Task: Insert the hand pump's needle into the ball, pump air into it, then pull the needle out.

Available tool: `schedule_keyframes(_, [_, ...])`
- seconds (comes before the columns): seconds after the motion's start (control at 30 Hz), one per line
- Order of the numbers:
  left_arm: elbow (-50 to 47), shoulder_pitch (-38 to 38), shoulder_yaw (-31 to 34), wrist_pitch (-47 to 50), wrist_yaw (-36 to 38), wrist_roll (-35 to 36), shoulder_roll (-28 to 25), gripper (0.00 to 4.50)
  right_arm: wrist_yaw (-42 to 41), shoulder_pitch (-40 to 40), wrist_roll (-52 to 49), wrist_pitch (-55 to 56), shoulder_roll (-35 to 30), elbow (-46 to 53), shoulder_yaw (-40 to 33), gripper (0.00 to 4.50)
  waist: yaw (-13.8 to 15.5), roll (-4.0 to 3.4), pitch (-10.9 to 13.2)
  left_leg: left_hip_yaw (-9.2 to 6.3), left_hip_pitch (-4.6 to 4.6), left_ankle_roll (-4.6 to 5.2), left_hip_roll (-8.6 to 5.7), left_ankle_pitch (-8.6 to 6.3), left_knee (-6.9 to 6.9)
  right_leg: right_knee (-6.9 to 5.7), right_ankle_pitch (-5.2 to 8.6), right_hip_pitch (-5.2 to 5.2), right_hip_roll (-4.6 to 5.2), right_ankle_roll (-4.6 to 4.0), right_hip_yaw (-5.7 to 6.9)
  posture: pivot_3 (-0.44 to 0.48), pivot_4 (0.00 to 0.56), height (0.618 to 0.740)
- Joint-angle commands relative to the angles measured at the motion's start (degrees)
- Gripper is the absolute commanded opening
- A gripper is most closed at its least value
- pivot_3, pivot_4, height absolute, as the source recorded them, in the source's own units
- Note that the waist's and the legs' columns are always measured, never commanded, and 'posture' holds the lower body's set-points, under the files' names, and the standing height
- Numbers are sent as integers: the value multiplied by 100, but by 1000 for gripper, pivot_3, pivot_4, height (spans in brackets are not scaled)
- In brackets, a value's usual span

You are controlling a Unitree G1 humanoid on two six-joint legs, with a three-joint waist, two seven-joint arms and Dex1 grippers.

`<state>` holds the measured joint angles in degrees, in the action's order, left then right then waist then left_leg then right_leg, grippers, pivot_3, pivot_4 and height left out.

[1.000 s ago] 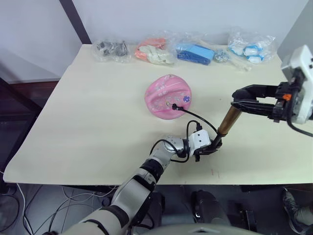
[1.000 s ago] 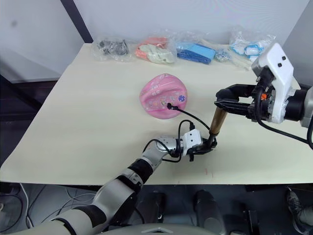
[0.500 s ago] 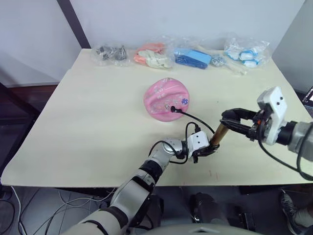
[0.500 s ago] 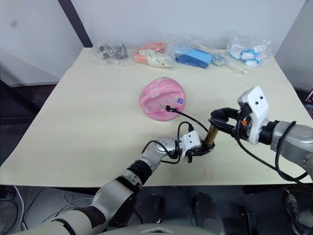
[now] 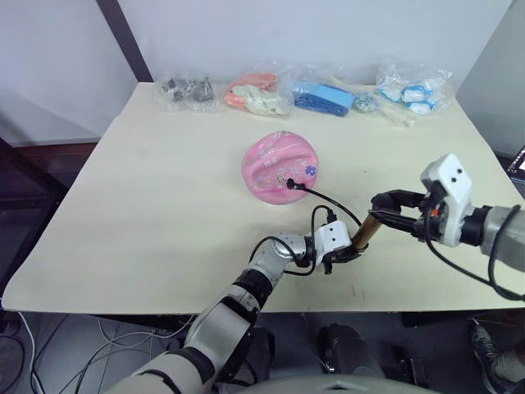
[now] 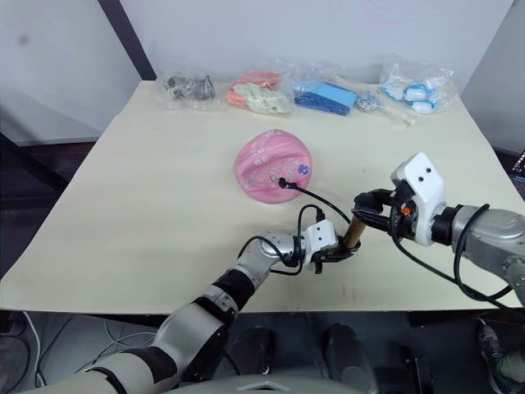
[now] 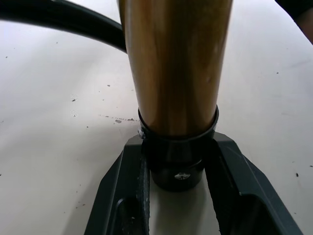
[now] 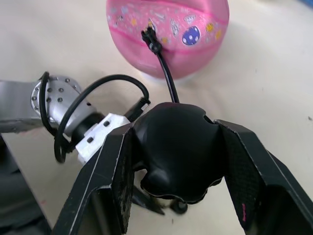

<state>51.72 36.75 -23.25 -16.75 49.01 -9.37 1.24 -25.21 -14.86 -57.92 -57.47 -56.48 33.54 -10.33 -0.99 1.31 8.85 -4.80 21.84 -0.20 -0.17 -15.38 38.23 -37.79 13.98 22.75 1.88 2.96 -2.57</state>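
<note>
Pump base: left hand [image 7: 178, 193] pinching black end cap of hand pump [image 5: 366, 230], gold-bronze barrel tilted on bench [image 5: 148, 205]. Right hand [image 8: 181, 161] clamped on glossy T-handle, now pushed lower than a second ago, so downstroke underway. Thin hose [image 5: 326, 196] loops to needle [image 8: 148, 25] seated in soft, half-flat pink ball [image 5: 280, 165]. Bagged parts [image 5: 332, 89] along far edge.

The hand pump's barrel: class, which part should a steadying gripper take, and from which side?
The black end cap at the table, from the robot's side, where the left gripper clamps it. The gold barrel tilts up from there, leaving the handle to the right gripper.
</note>
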Motion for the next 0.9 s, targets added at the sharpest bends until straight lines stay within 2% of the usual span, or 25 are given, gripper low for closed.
schedule_keyframes(0.03, [113, -165, -195, 23, 126, -205, -94, 1082, 67, -891, -695, -318, -521, -138, -1002, 1994, 6, -17, 10, 0, 2, 0, -4, 0, 0, 0, 0, 3, 4, 0, 0, 0, 150, 740])
schedule_keyframes(0.27, [157, -157, -205, 8, 113, -226, -90, 1082, 110, -2372, -1711, -930, -1488, -925, -1282, 1994, 29, -29, 18, 1, 14, 1, -5, 0, -1, 5, 0, 13, 9, 1, 2, 0, 150, 740])
schedule_keyframes(0.43, [167, -165, -209, -6, 111, -229, -87, 1082, 197, -2777, -1979, -1074, -1630, -1056, -1148, 1985, 27, -30, 20, 0, 19, 1, -4, -1, -2, 7, 0, 16, 9, 1, 3, 0, 150, 740])
schedule_keyframes(0.7, [133, -192, -214, 6, 114, -225, -78, 1082, 276, -875, -1025, -635, -665, -264, -605, 1939, 25, -6, 3, -2, 19, 2, -2, -1, -1, 4, -1, 17, 7, 2, 4, 0, 150, 740])
schedule_keyframes(0.9, [92, -196, -209, 48, 111, -211, -80, 1082, 231, -38, -75, -27, 146, -158, 230, 1939, 6, 5, -24, 0, -7, 2, 4, -1, -5, 4, 1, -5, -2, 2, 2, 0, 150, 740])
